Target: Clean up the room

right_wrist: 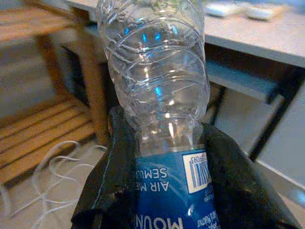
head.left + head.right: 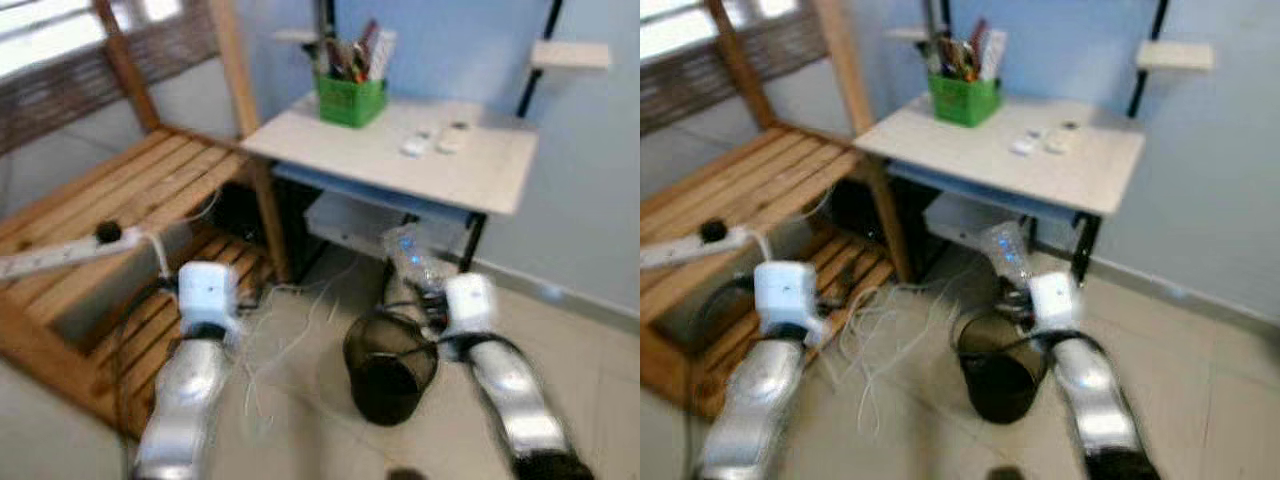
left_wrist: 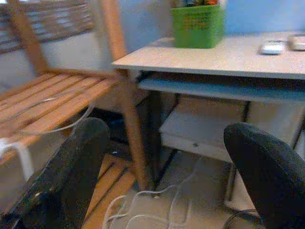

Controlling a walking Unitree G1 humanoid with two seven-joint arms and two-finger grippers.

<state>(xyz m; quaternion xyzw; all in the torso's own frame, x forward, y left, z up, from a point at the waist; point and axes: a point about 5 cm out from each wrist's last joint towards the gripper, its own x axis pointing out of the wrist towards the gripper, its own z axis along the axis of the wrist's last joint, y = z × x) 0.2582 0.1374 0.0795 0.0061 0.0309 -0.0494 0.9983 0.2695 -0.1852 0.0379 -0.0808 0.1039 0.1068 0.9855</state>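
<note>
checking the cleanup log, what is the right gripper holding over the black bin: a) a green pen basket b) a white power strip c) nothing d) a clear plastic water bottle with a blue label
d: the right gripper has its jaws closed around a clear plastic water bottle with a blue label, above the black mesh wastebasket.

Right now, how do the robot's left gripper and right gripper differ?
The right gripper is shut on a clear plastic bottle with a blue label; the left gripper holds nothing, its fingers spread wide open. The right gripper is held just above the black mesh bin; the left gripper is out over the white cables beside the wooden frame. Both have black fingers and point toward the desk.
</note>
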